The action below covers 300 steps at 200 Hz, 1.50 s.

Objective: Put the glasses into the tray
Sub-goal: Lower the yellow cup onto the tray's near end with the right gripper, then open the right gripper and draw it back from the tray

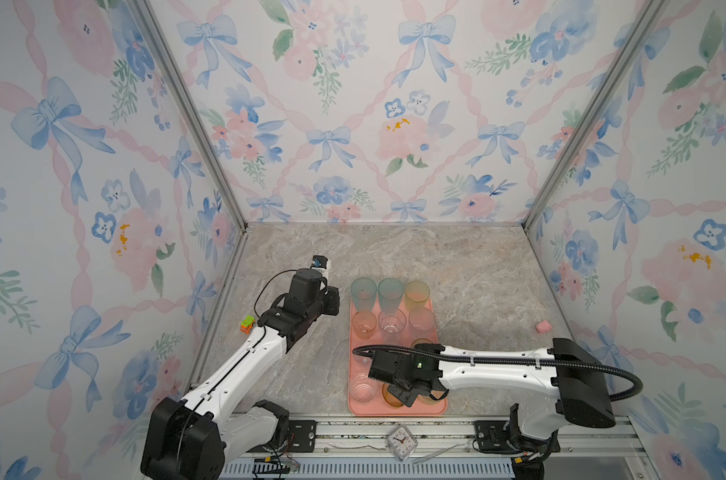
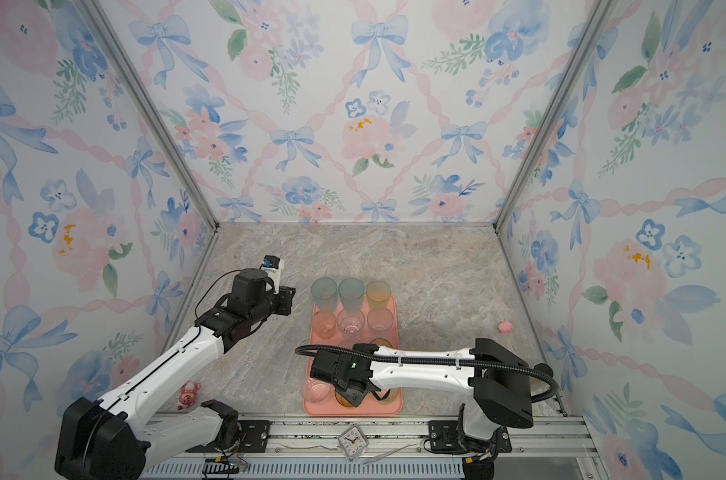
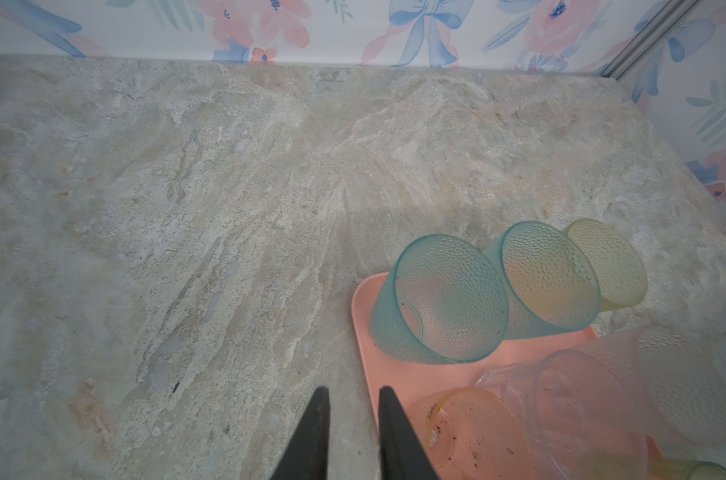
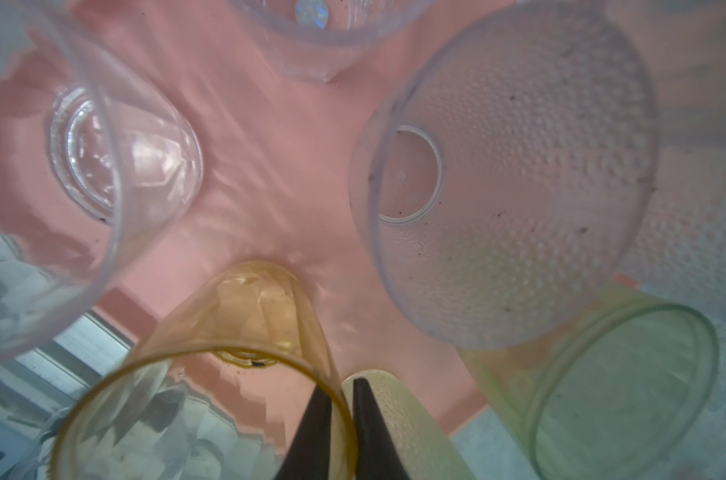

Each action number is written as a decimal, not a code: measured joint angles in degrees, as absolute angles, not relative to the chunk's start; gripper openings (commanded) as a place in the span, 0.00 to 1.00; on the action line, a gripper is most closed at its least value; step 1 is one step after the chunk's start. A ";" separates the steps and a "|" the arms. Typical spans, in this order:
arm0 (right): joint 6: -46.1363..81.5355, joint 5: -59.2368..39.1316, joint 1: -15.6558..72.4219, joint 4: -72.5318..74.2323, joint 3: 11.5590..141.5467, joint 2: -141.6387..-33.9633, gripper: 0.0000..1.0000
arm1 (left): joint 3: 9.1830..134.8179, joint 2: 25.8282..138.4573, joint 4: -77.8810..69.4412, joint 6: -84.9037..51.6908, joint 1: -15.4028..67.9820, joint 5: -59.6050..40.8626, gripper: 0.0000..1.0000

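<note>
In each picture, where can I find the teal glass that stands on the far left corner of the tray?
Top view: teal glass, left end of the far row.
Top view: same place.
Left wrist: teal glass on the corner of the tray.
Right wrist: not in it.
Shared landmark: the pink tray.

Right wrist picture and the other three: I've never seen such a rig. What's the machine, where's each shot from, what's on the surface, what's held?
Two white robot arms with pincer grippers work at a stone-patterned table. Two pictures look down from overhead; two come from cameras on the arms' wrists. Tinted and clear glasses stand on a pink tray; a toy car and a pink lump lie off it. The left gripper is open and empty beside the tray. The right gripper straddles the rim of the amber glass; whether it clamps is unclear.
</note>
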State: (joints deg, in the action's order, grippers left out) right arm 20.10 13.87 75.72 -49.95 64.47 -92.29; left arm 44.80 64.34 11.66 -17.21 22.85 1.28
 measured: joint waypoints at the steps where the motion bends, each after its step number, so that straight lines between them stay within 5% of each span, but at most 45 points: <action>1: 20.12 13.87 75.72 -49.95 64.47 -92.29 0.17 | 44.80 64.34 11.66 -17.21 22.85 1.28 0.24; 92: 19.49 14.33 75.61 -50.37 64.47 -91.22 0.26 | 44.80 64.34 11.66 -17.19 22.85 1.67 0.25; 186: 18.85 18.17 73.12 -51.18 64.47 -77.17 0.34 | 44.80 64.34 11.66 -17.15 22.85 2.76 0.27; 300: 19.68 26.76 50.85 -52.75 61.91 -49.04 0.51 | 39.86 60.86 8.08 -15.88 20.21 7.64 0.37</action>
